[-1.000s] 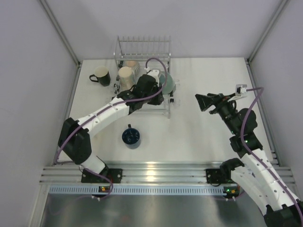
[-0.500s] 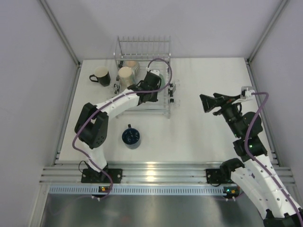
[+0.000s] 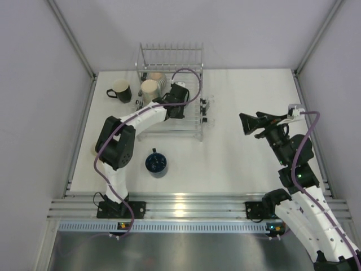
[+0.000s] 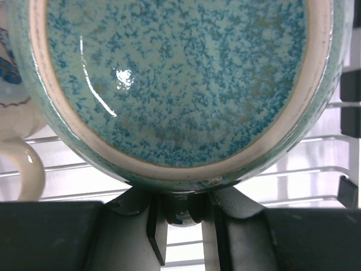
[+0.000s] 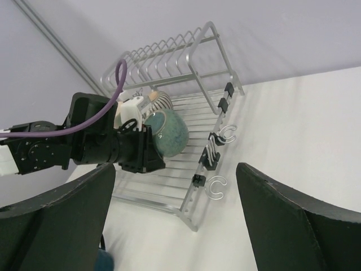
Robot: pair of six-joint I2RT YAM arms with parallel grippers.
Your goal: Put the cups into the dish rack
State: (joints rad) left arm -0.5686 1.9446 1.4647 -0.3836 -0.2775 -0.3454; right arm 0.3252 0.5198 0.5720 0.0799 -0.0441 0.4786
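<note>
Teal-green speckled cup (image 4: 180,84), tipped on its side inside the wire dish rack (image 5: 169,178) beside a ribbed beige cup (image 5: 162,100), has its handle clamped in the left jaws. The right jaws hang wide apart above the desk (image 3: 237,164).

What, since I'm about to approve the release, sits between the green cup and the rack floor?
Nothing visible: bare rack wires show below the green cup held by the left gripper; a pale mug stands beside it.
</note>
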